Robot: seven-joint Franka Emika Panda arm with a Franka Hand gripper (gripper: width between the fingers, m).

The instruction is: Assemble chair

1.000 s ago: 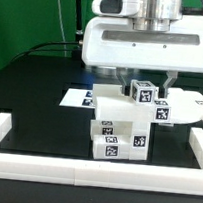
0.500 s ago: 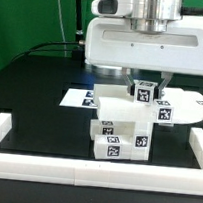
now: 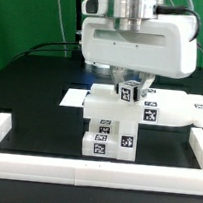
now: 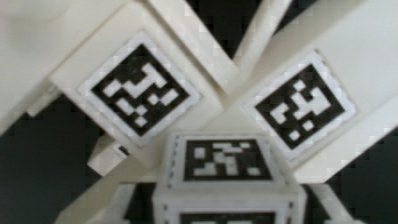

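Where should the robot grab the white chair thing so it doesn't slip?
Probably from above, at the small tagged cube topping the chair. The cube is narrow with flat sides, so the gripper can pinch it; the blocky body below looks too wide. The gripper already sits there.

— What's around the work area on your feed?

— I see a black table [image 3: 35,93] with long white border rails [image 3: 93,172] running along its six o'clock edge and up at nine and three o'clock.

— Anything lying flat?

— The marker board [image 3: 78,97], thin and white, lies on the table at about eleven o'clock. Behind it, at ten o'clock, hangs a green backdrop [image 3: 22,17].
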